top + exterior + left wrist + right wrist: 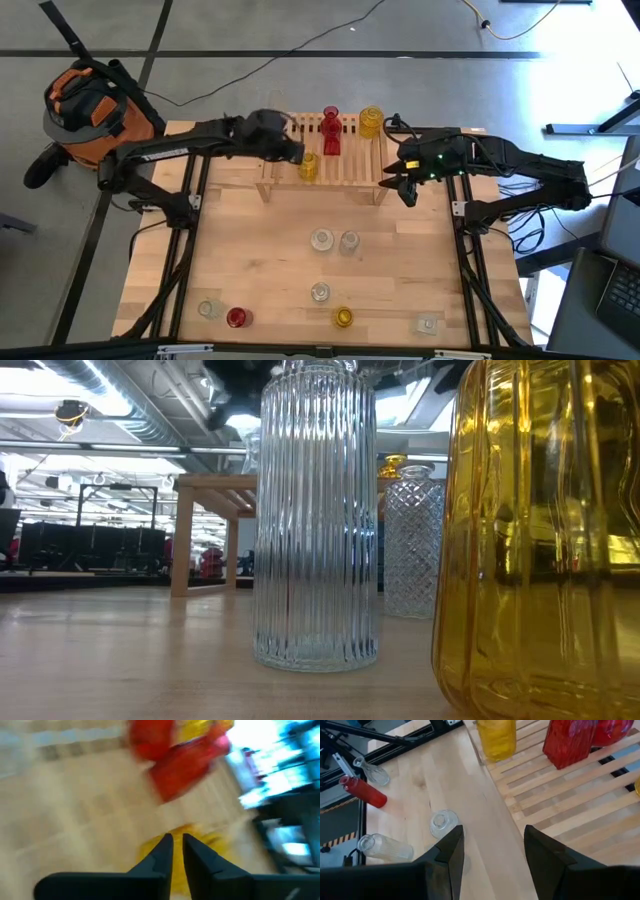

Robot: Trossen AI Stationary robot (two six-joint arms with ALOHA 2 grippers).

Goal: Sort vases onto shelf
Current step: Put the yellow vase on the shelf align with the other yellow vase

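The light-wood shelf [322, 160] stands at the table's far middle. On its slats stand two red vases [331, 132] and a yellow vase [371, 121] at the back. Another yellow vase [308, 167] stands near the front left. My left gripper [298, 153] is over that front yellow vase [150, 847], its fingers almost together. My right gripper [405, 186] is open and empty beside the shelf's right end, and it also shows in the right wrist view [492, 855]. Several clear vases [321, 239], a red one [236, 317] and a yellow one [343, 317] stand on the table. My left gripper is shut at the top of the front yellow vase [210, 840], coming from above and from the table's left. Yellow glass shows on both sides of the fingertips [164, 851]. They hold no part of the vase. The vase stands upright on the slats.
In the low view a clear ribbed vase [315, 520], a yellow vase [540, 540] and a clear cut-pattern vase [412, 540] stand in front of the shelf [215, 510]. An orange vacuum cleaner [90, 110] stands on the floor beyond the far left corner.
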